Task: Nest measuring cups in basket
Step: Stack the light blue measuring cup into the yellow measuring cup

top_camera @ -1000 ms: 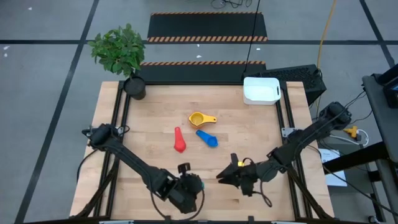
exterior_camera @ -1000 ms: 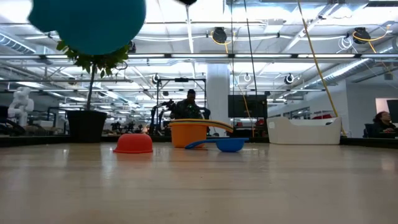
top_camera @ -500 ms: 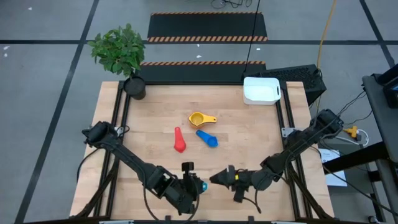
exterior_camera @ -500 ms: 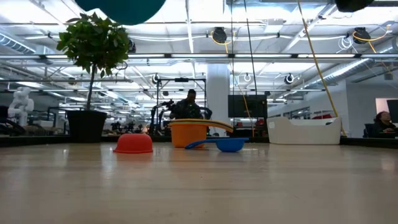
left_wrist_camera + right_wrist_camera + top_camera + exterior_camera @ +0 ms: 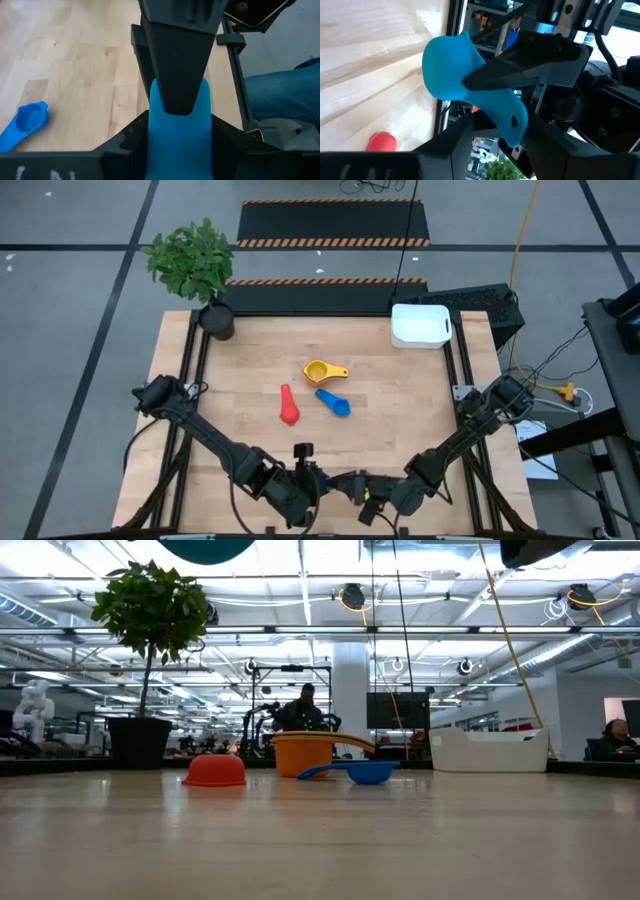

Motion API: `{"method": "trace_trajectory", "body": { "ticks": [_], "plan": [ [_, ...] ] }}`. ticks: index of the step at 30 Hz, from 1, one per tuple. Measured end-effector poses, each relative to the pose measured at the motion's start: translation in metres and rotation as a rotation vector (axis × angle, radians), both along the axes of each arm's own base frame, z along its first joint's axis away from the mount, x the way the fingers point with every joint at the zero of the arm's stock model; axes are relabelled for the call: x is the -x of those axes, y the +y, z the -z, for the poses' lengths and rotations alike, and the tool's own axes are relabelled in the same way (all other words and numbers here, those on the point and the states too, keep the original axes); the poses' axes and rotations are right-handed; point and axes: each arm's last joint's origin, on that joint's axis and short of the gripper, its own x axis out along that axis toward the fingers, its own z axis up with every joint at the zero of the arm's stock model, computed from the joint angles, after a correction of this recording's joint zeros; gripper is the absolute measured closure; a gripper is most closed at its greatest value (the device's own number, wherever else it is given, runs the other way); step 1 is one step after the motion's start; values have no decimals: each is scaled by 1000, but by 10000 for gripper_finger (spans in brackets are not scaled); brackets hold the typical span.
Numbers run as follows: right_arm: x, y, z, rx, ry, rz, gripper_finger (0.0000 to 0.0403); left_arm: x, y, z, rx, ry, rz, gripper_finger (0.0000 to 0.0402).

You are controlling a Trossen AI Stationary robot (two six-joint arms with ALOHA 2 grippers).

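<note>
While both arms meet at table's near edge, I see left gripper [image 5: 177, 107] fingers pinching light blue cup [image 5: 451, 70] handle. Right gripper [image 5: 352, 484] just beside it, finger state unclear. Orange cup [image 5: 321, 370], red cup [image 5: 288, 405], medium blue cup [image 5: 334, 402] mid-table; basket [image 5: 420, 325] far right corner.

You see two dark, jointed arms with black cables; the left gripper [image 5: 175, 70] has wedge-shaped matte black fingers.

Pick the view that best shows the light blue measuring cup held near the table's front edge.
Right wrist view: the light blue measuring cup shows bowl and handle, clamped in the left gripper. Left wrist view shows only its handle; the low view clips its bowl at the top; overhead, the arms hide it.
</note>
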Motion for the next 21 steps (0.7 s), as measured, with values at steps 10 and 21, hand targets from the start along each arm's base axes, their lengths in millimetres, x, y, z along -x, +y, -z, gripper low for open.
{"method": "trace_trajectory", "body": {
  "ticks": [10,21],
  "plan": [
    [0,1,-5,-18,-38,-5,325,0,-2,0,8,2,23,254],
    [0,2,-4,-27,-30,-50,359,0,-2,0,20,10,34,245]
  ]
}}
